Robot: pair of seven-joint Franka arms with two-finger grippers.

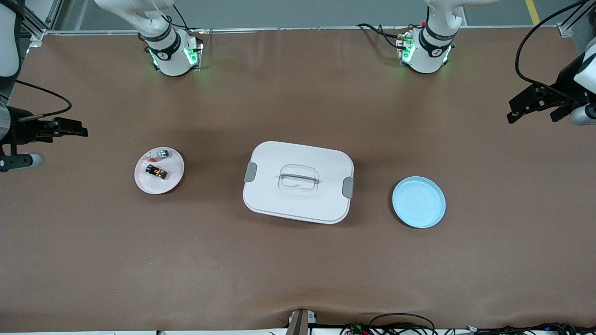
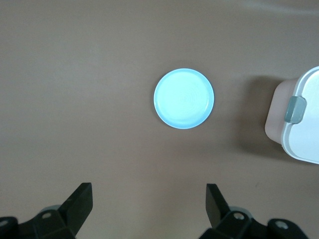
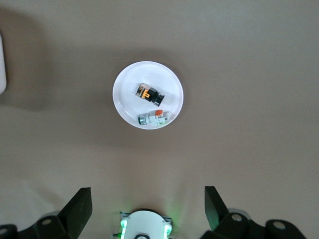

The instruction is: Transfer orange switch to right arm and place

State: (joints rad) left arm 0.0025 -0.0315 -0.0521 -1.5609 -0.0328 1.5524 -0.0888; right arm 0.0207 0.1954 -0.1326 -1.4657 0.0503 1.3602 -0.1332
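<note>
The orange switch (image 1: 156,171), a tiny black part with an orange middle piece, lies on a small pinkish-white plate (image 1: 173,180) toward the right arm's end of the table. It also shows in the right wrist view (image 3: 149,93) on that plate (image 3: 124,97). My right gripper (image 1: 70,128) hangs open and empty high over the table's right-arm end; in its own view (image 3: 148,196) the plate lies well below it. My left gripper (image 1: 533,115) hangs open and empty high over the left arm's end, and shows in its own view (image 2: 149,194).
A whitish part with a green end (image 1: 159,154) lies beside the switch on the same plate. A white lidded box (image 1: 298,204) stands mid-table. A light blue plate (image 1: 418,202) lies toward the left arm's end, also in the left wrist view (image 2: 183,98).
</note>
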